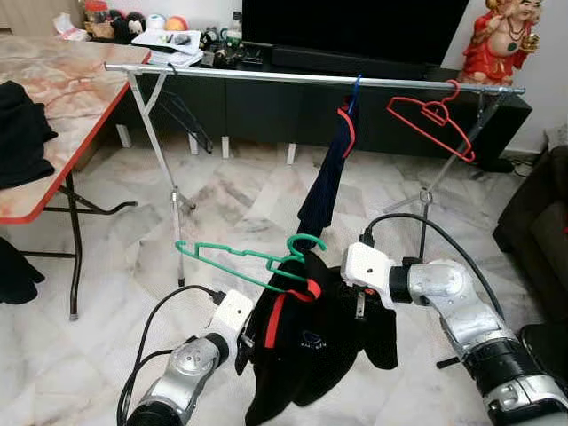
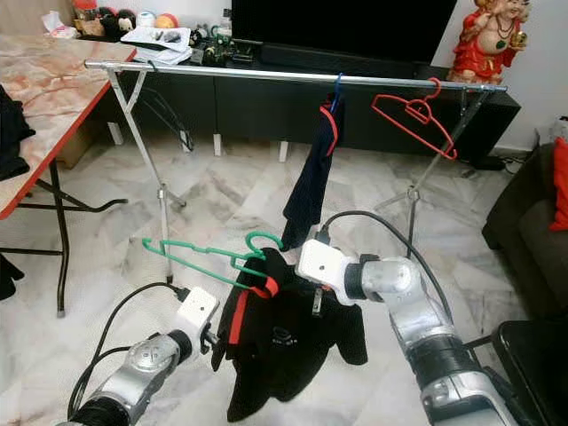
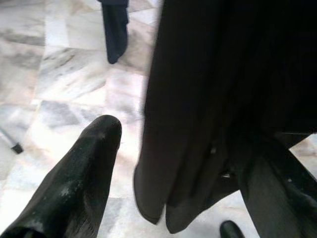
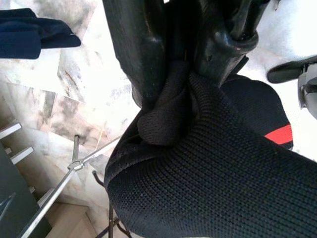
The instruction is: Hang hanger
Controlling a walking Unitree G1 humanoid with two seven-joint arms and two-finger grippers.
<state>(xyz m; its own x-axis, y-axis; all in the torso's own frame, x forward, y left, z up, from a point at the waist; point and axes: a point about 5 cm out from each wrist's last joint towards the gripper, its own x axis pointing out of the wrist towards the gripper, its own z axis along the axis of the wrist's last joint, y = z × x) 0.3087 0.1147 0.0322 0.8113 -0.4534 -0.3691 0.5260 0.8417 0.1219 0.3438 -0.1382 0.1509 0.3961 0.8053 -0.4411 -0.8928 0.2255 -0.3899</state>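
A green hanger (image 1: 232, 256) floats tilted at knee height in front of me, its hook (image 1: 307, 241) pointing up. A black jacket (image 1: 312, 353) with a red stripe hangs off its right end. My right gripper (image 4: 181, 69) is shut on a fold of the jacket's collar, close by the hook. My left gripper (image 3: 183, 148) is at the jacket's left edge, open, with the cloth hanging between its fingers (image 3: 94, 163). The silver rail (image 1: 311, 78) runs across behind, above the hanger. On it hang a navy garment (image 1: 324, 182) and a red hanger (image 1: 432, 115).
A marble-topped table (image 1: 62, 80) with black clothes on it stands to the left. A dark TV cabinet (image 1: 266, 106) runs behind the rail, and a dark sofa (image 1: 541, 222) is at the right. The rack's legs (image 1: 173, 195) stand on the marble floor.
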